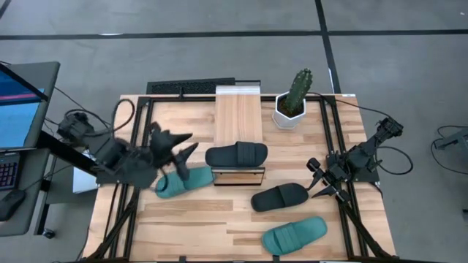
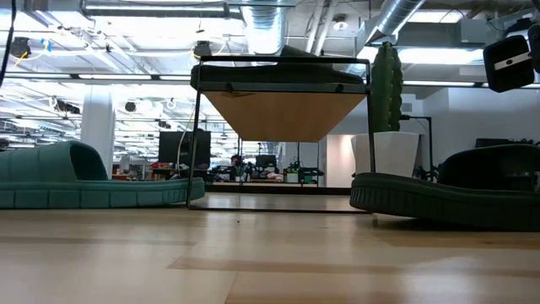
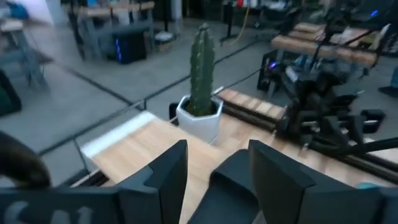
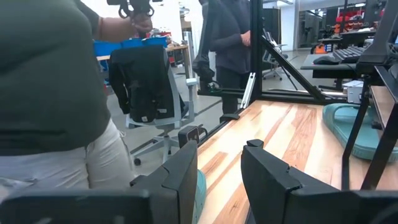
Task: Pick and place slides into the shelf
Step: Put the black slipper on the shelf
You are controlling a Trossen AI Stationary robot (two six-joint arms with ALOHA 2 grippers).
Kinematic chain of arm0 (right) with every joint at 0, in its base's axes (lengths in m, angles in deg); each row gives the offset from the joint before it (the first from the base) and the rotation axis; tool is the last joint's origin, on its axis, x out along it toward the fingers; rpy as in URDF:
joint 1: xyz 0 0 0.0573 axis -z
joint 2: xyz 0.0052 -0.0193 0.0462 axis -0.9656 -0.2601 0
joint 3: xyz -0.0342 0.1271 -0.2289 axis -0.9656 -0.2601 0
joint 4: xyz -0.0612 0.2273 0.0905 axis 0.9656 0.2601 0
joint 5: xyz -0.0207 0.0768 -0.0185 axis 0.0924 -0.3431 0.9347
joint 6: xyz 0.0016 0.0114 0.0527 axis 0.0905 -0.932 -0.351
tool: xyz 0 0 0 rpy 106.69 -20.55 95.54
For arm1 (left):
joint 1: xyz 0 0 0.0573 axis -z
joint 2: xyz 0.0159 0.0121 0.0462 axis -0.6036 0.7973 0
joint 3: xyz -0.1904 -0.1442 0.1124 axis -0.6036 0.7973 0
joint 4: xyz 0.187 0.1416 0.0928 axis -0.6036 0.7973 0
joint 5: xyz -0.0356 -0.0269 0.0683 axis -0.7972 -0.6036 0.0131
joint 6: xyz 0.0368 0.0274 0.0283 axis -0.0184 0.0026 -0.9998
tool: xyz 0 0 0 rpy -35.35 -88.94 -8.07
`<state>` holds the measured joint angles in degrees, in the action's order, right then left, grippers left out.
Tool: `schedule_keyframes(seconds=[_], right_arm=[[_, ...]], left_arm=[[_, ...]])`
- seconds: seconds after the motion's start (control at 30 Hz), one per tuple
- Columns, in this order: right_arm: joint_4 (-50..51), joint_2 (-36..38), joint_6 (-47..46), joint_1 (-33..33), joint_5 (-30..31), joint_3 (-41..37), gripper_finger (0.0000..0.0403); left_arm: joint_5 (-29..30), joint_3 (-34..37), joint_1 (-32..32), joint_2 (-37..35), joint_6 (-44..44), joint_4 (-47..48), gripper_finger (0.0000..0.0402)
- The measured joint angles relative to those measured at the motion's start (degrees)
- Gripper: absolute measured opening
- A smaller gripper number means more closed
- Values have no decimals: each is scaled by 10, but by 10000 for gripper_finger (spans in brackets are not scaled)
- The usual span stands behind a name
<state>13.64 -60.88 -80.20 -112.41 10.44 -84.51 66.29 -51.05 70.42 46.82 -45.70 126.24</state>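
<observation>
The shelf [image 1: 237, 117] stands mid-table, a light plank on a black frame. One black slide [image 1: 236, 155] lies across the plank's near end, resting sole-down on top [image 2: 283, 69]. A teal slide [image 1: 183, 181] lies flat on the table left of the shelf. A second black slide [image 1: 279, 197] and a second teal slide [image 1: 294, 235] lie flat on the table toward its near right. My left gripper [image 1: 181, 150] is open, high above the first teal slide, pointing at the shelf's black slide [image 3: 229, 182]. My right gripper [image 1: 319, 180] is open, right of the table's black slide.
A cactus in a white pot [image 1: 293, 104] stands right of the shelf's far end. A keyboard [image 1: 190, 88] lies at the far edge. People stand beyond the table's left side [image 4: 56, 93] in the right wrist view. Bare wood lies near the left front corner.
</observation>
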Motion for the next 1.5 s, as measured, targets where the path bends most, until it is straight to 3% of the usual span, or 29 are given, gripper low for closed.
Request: schedule_keyframes(seconds=[0.17,0.33,0.7,0.93,1.23,1.5], right_arm=[[0,0,0,0,0,0,113],[0,0,1,0,0,0,113],[-22,1,20,24,17,0,113],[-35,1,8,27,15,0,113],[-130,1,-185,36,16,0,113],[-157,1,-206,34,15,0,113]], left_arm=[[90,57,97,1,44,-10,158],[161,138,160,2,96,-89,158],[168,294,225,3,117,-377,158],[121,298,227,3,98,-435,158],[105,298,218,3,65,-459,158],[-100,298,139,3,87,-486,158]])
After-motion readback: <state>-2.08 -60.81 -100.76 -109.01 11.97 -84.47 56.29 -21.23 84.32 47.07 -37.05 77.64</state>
